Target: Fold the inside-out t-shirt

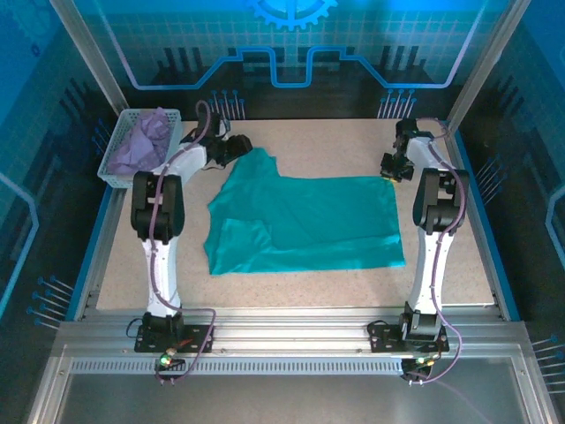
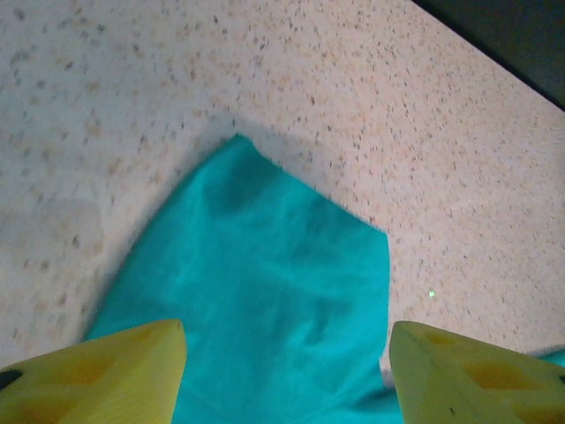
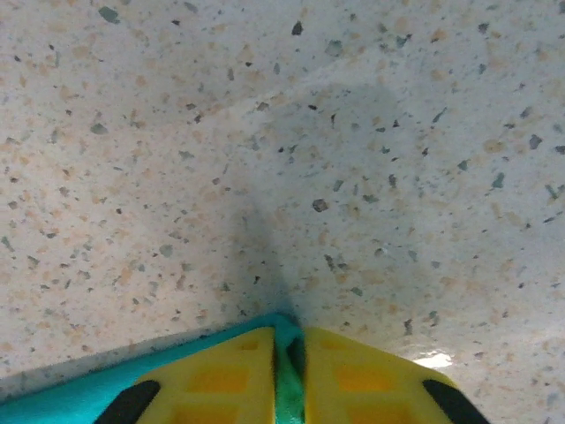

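Top external, left to right: basket (image 1: 113, 175) of lavender cloth (image 1: 141, 141) at the worktop's (image 1: 353, 141) far-left corner; left gripper (image 1: 233, 148) beside it, jaws spread above a pointed flap of the inside-out t-shirt (image 1: 309, 221), laid out mid-worktop. Right gripper (image 1: 393, 166) at the shirt's far-right corner, pinching its edge; finger bases cut off at the wrist view's bottom, pinched fabric mostly hidden between the fingers.

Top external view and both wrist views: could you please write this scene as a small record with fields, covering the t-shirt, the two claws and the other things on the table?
t-shirt: teal, spread mostly flat in the middle of the table
left claw: open, fingers on either side of the shirt's far-left corner; contact cannot be told
right claw: shut on the shirt's far-right edge, fabric pinched between the fingers
basket: white, at the far-left corner
lavender cloth: crumpled inside the basket
table: speckled beige
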`<state>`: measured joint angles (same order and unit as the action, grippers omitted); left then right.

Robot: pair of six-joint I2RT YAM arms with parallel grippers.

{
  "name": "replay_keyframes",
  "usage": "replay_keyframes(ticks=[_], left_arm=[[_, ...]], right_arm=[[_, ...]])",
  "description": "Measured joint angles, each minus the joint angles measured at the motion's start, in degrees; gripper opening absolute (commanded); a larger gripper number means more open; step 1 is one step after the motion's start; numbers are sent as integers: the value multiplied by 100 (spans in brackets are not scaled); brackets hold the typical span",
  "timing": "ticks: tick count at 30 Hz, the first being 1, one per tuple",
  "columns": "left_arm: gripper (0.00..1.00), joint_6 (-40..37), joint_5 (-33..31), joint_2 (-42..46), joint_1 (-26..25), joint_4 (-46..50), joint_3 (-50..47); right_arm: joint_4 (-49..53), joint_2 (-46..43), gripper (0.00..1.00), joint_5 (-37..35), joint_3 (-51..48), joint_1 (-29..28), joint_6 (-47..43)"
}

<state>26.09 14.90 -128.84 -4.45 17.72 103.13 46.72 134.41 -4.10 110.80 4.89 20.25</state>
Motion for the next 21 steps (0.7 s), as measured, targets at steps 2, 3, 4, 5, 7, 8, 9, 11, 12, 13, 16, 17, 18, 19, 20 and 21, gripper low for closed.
replay_keyframes(ticks=[2,3,4,5,7,8,9,11,12,13,16,17,18,19,20,21], left_arm=[[63,-125,0,-385,0,282,581],[63,-195,-4,-542,0,389,809],[63,-256,-7,-737,0,544,1106],[62,-295,-4,-925,0,723,1399],[61,-391,-9,-1307,0,1010,2017],[59,-428,-11,-1493,0,1165,2328],[57,-450,-33,-1637,0,1290,2564],[54,-531,-103,-1976,0,1596,3150],[52,-542,-127,-2079,0,1703,3329],[50,-560,-162,-2194,0,1832,3528],[45,-575,-264,-2411,0,2122,3906],[44,-575,-293,-2465,0,2203,4000],[43,-577,-328,-2509,-2,2280,4089],[43,-597,-361,-2566,-11,2354,4192],[43,-623,-387,-2618,-15,2420,4295],[43,-660,-435,-2653,-24,2465,4358]], right_arm=[[-4,0,9,22,0,-4,-15],[-4,0,9,26,0,-4,-15],[-7,0,9,35,0,-4,-15],[-9,0,8,46,0,-4,-17],[-15,0,8,50,-2,-4,-17],[-22,0,8,63,-2,-4,-17],[-26,0,8,68,-2,-4,-20],[-33,0,8,85,-9,-4,-22],[-44,0,8,105,-11,-4,-33],[-48,0,8,116,-11,-4,-37],[-70,0,8,160,-17,-4,-37],[-74,0,8,173,-17,-4,-37],[-83,0,8,181,-20,-4,-39],[-90,0,8,201,-22,-4,-39],[-92,0,8,219,-22,-4,-39],[-94,0,8,240,-22,-7,-39]])
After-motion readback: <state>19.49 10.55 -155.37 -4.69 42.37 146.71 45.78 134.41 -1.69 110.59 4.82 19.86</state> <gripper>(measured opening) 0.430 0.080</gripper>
